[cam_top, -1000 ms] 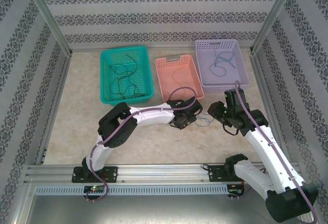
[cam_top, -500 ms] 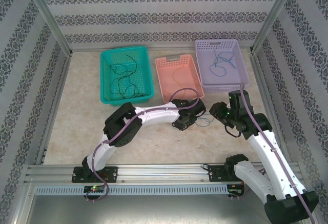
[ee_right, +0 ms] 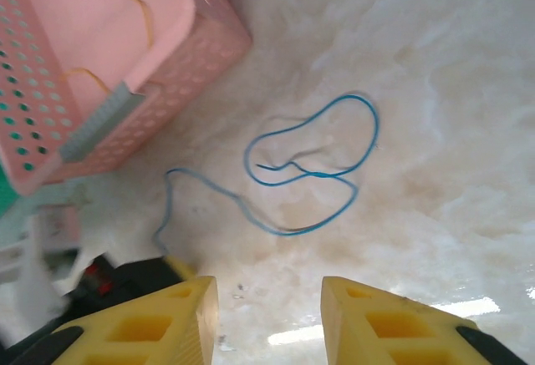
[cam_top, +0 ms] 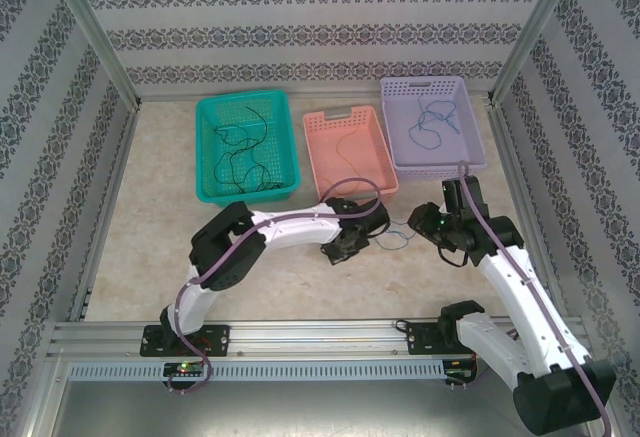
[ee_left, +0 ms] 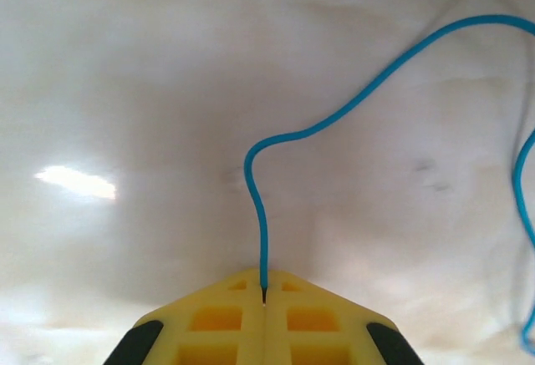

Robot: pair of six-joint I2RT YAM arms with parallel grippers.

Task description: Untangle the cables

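A thin blue cable (cam_top: 396, 240) lies in loose loops on the table between the two arms. My left gripper (ee_left: 264, 295) is shut on one end of this cable (ee_left: 334, 123), which rises from between the closed yellow fingers and curves off to the right. From above, the left gripper (cam_top: 338, 249) sits just left of the loops. My right gripper (ee_right: 269, 288) hovers open over the table with nothing between its fingers, and the cable's loops (ee_right: 316, 163) lie ahead of it. In the top view the right gripper (cam_top: 425, 225) is just right of the cable.
A teal basket (cam_top: 213, 172) holds black cables (cam_top: 240, 147). The pink basket (cam_top: 312, 157) holds a thin pale cable (cam_top: 345, 147); its corner (ee_right: 192, 48) is close to the left of the loops. Behind the right arm, the purple basket (cam_top: 470, 127) holds blue cable (cam_top: 435, 122).
My left gripper has shut on the blue cable's end and drawn a little to the left and nearer. The right gripper has hardly moved.
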